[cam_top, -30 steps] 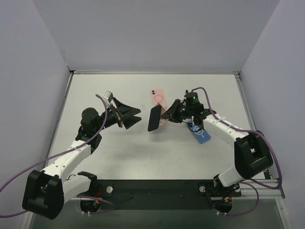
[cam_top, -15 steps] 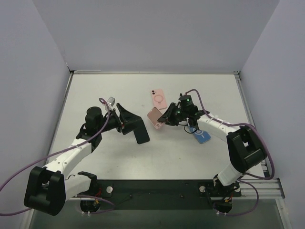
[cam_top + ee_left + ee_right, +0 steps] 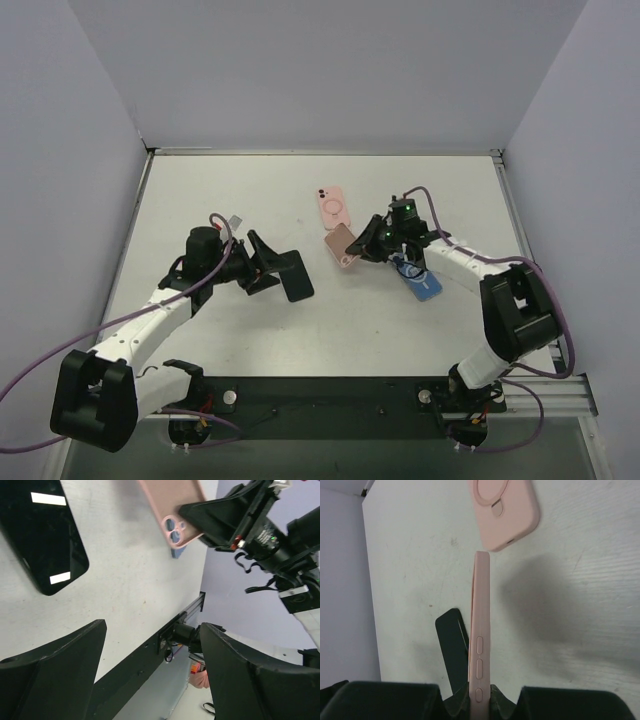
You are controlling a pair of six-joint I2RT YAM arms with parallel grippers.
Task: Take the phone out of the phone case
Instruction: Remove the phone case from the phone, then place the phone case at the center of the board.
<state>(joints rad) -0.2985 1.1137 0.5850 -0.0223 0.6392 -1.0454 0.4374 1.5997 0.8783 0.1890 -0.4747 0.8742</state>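
Left of centre in the overhead view, the left gripper hovers low with its jaws spread wide and nothing between them. Just to its right the black phone lies flat on the table, bare of any cover. Its long axis runs nearly up and down the frame, leaning toward the lower right. Further right, the right gripper is clamped on an empty pink phone case, held on edge off the surface. A second pink case lies flat above it, and a blue case lies at the far right. The left arm is much the nearer to the phone, which appears already separated from its case.
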